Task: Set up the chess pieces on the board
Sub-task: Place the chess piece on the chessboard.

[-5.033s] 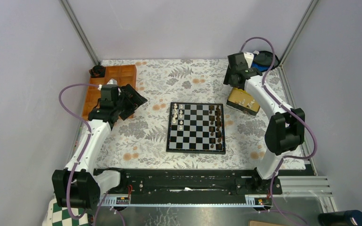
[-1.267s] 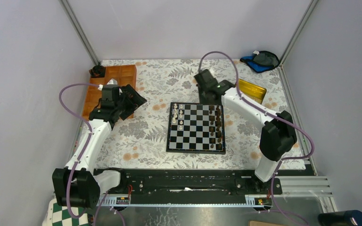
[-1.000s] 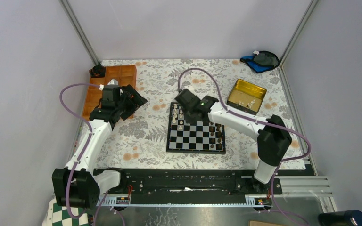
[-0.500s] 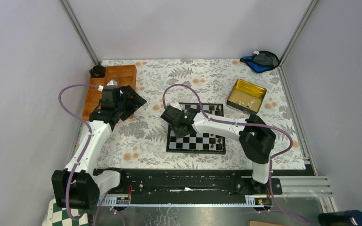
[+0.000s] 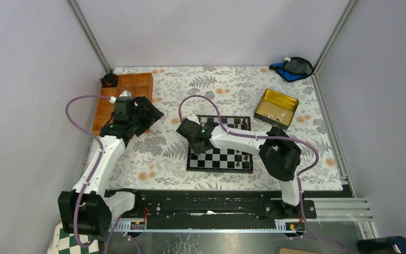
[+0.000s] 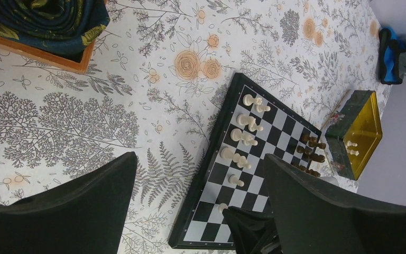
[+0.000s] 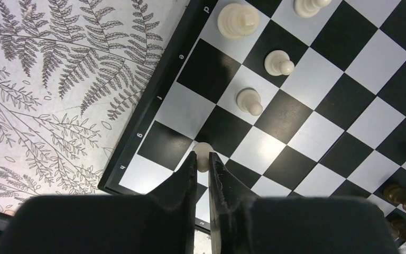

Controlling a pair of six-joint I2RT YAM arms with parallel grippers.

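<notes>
The board [image 5: 227, 156] lies mid-table, and its black frame [image 7: 153, 100] shows in the right wrist view. My right gripper [image 7: 203, 159] is shut on a white pawn [image 7: 203, 152] over the board's near left corner, in the second file from the edge. I cannot tell whether the pawn touches the square. Three more white pieces [image 7: 249, 99] stand just beyond it. Several white pieces [image 6: 238, 136] line that left side, and dark pieces [image 6: 309, 148] line the opposite side. My left gripper [image 5: 150, 114] hangs open and empty left of the board [image 6: 210, 143].
A yellow tin [image 5: 276, 108] at the back right holds a few white pieces [image 6: 351, 148]. A wooden tray [image 5: 132, 87] with a dark cloth [image 6: 47, 21] sits at the back left. A blue-black bundle [image 5: 293, 67] lies in the far right corner.
My right arm swung from the tin at the back right, across the board, to its near left corner and lowered there. The left arm stayed still.
</notes>
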